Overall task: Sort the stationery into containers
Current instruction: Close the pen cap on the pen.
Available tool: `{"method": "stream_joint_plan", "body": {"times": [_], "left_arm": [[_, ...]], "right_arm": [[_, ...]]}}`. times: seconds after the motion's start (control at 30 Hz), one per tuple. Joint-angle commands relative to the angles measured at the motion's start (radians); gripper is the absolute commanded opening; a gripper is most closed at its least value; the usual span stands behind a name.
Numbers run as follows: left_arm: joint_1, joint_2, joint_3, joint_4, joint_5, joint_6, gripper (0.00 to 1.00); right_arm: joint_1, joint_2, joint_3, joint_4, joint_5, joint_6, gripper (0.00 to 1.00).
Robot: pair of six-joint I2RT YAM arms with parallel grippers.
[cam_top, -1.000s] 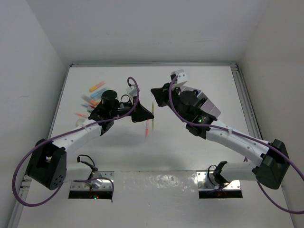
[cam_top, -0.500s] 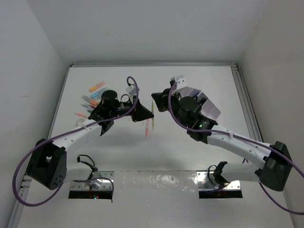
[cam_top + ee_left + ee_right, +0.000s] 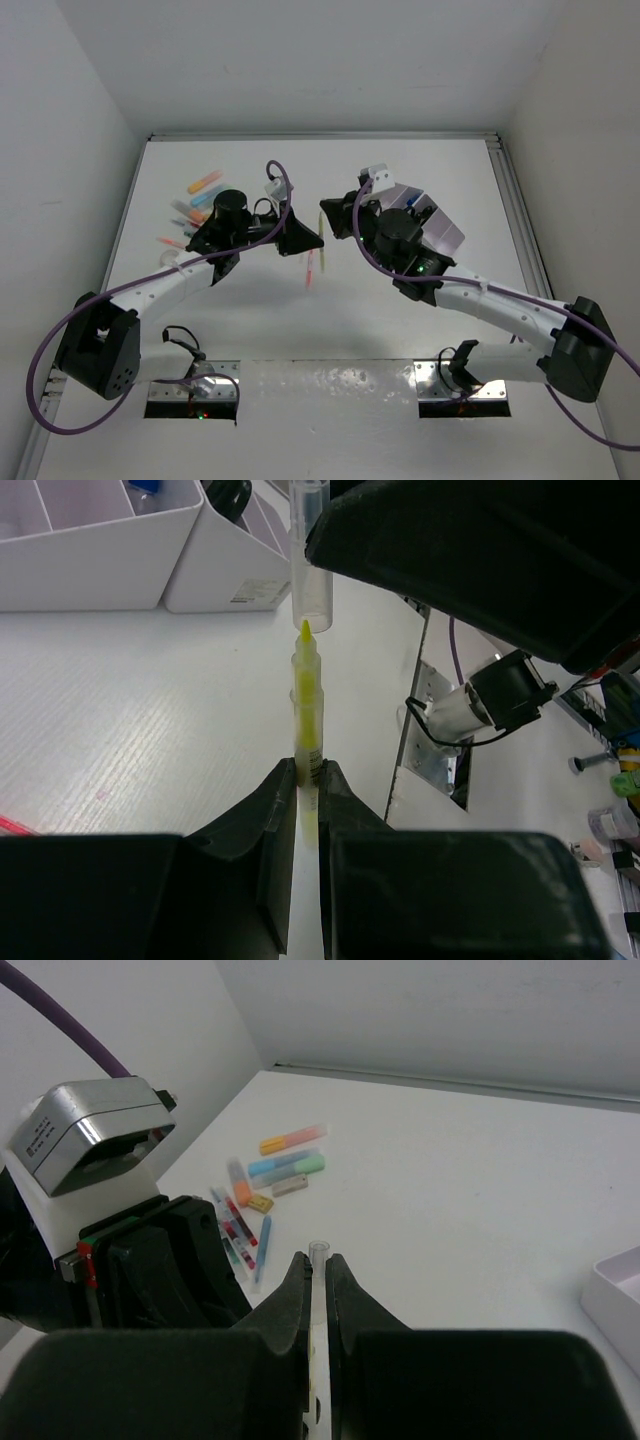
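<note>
My left gripper (image 3: 307, 770) is shut on a yellow highlighter (image 3: 305, 705), whose bare tip points up at a clear cap (image 3: 308, 560). My right gripper (image 3: 318, 1260) is shut on that cap (image 3: 318, 1252). In the top view the two grippers meet tip to tip above the table's middle, left gripper (image 3: 300, 238) and right gripper (image 3: 335, 216), with the yellow highlighter (image 3: 321, 226) between them. More stationery (image 3: 195, 208) lies at the left: orange, blue and green highlighters and thin pens. The white and lilac containers (image 3: 440, 228) sit mostly under my right arm.
A thin red pen (image 3: 310, 268) lies on the table just below the grippers. In the left wrist view the organiser (image 3: 100, 550) has a blue-capped piece (image 3: 146, 485) and a black item (image 3: 228, 492) in its compartments. White walls enclose the table.
My right arm has shifted down, bringing the clear cap closer to the highlighter's tip. The left arm has stayed still.
</note>
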Motion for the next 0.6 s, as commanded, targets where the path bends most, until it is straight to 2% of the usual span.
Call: {"method": "stream_joint_plan", "body": {"times": [0.0,0.57], "left_arm": [[-0.002,-0.002,0.016,0.06,-0.001,-0.002,0.0],[-0.004,-0.011,0.01,0.062,-0.008,-0.001,0.0]], "right_arm": [[0.008,0.023,0.004,0.095,0.007,0.009,0.0],[0.011,-0.004,0.051,0.098,0.008,-0.031,0.0]]}}
